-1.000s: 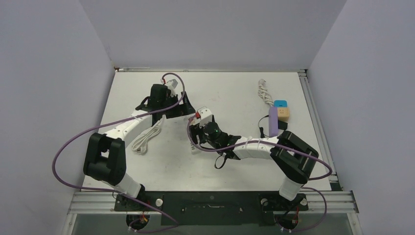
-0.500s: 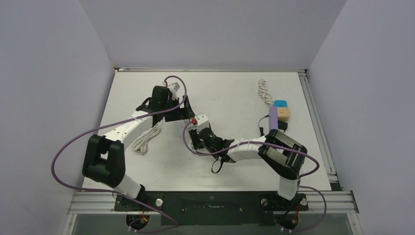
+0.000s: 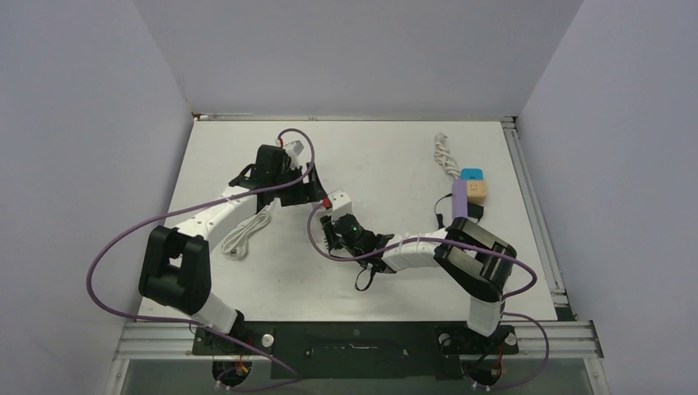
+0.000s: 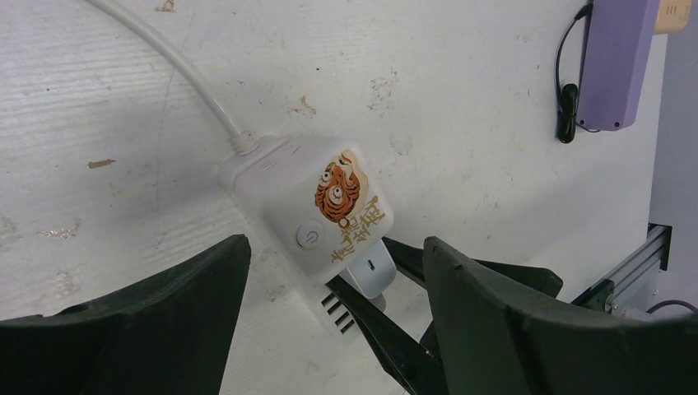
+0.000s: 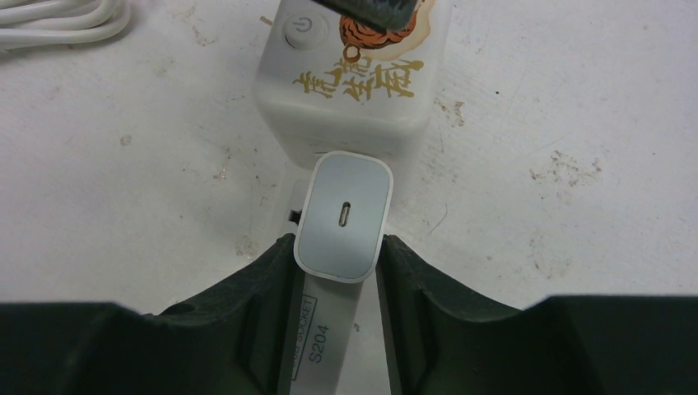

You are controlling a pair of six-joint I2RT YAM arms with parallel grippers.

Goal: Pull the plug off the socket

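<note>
we reach both arms inward, the left arm (image 3: 216, 212) stretched forward and angled right, the right arm (image 3: 416, 245) folded low and angled left, wrists nearly meeting. our left gripper (image 4: 335, 244) points down with jaws wide apart; our right gripper (image 5: 337, 247) has its jaws pressed against both sides of the plug (image 5: 344, 216)

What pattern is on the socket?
White socket with an orange tiger and gold characters; best in left wrist view.

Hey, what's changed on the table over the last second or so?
The right pincer closed onto the charger plug as its arm lowered. The left pincer stays open astride the socket cube. The charger plug remains in the socket cube; the purple box at right has not moved.
</note>
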